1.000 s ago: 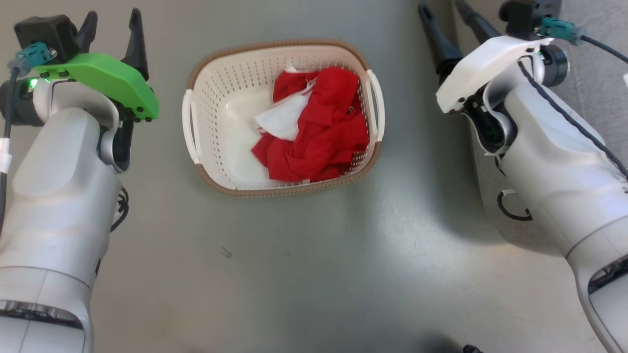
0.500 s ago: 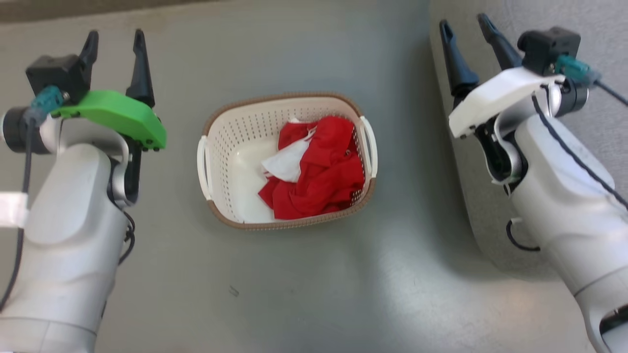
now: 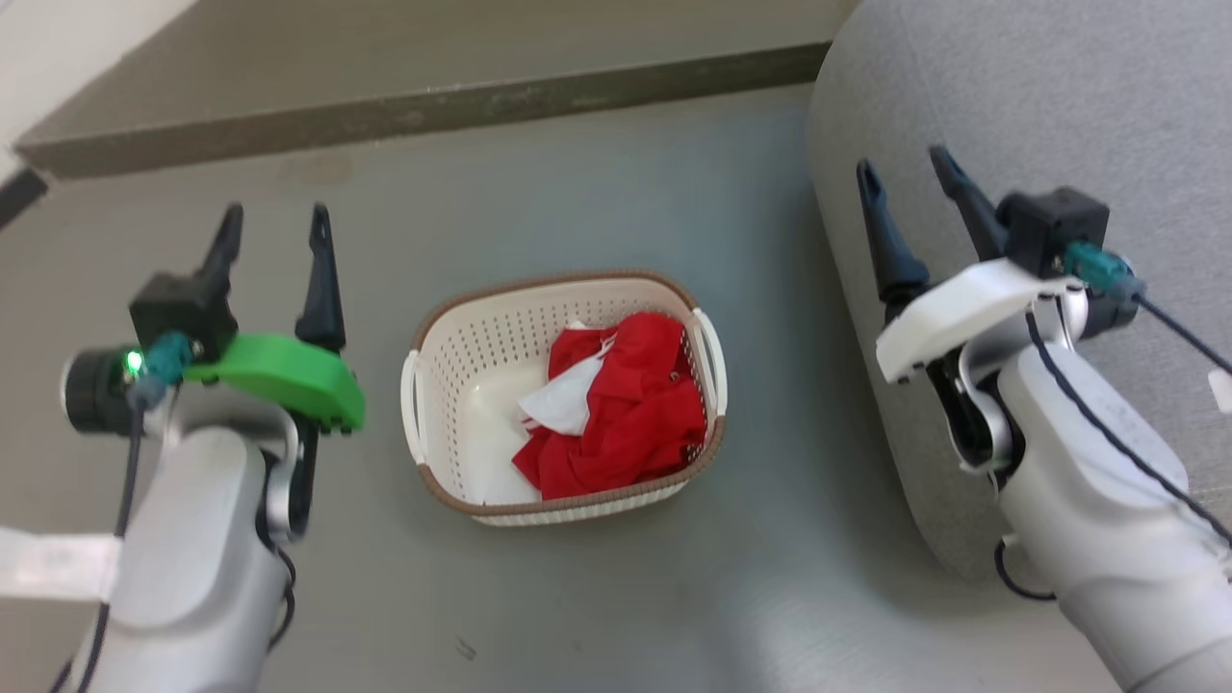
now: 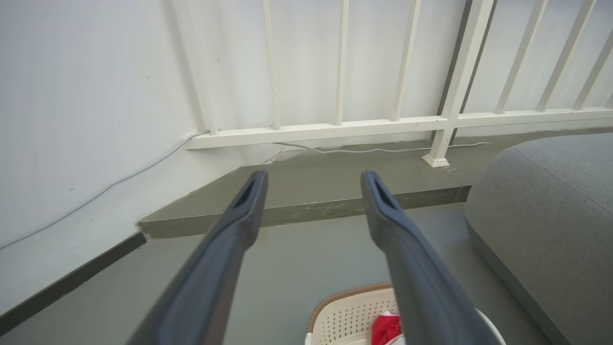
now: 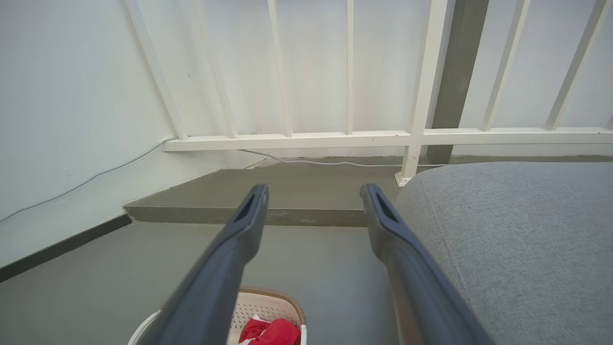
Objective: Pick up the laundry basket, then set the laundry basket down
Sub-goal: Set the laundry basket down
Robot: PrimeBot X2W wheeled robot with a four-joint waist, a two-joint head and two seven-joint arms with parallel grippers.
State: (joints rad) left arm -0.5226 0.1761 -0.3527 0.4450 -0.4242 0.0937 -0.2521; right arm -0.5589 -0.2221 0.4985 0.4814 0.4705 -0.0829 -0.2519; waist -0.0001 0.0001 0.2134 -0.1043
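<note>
Figure: the laundry basket (image 3: pixel 481 366) stands upright on the grey floor (image 3: pixel 597 192), between your two arms and touched by neither. A crumpled red garment (image 3: pixel 626 423) and a white cloth (image 3: pixel 563 404) are heaped in its right half. Its left handle (image 3: pixel 412 409) and right handle (image 3: pixel 714 361) each face one arm, an orientation that suits a two-handed lift. Your left gripper (image 3: pixel 277 217) hangs just left of the basket, fingers pointing to the far side, jaws spread wide with nothing between them. Your right gripper (image 3: pixel 901 162) hangs well to the right, above the edge of a grey cushion (image 3: pixel 1011 115), jaws likewise wide and empty. Both wrist views look along the fingers to a raised step (image 4: pixel 311 191) and a white railing (image 4: pixel 335 127) at the far wall. The basket sits at their bottom edge, so the fingers aim past it, not at it. With both handles free, this layout fits either the approach to the pick-up or a completed set-down; these views alone do not settle which.
</note>
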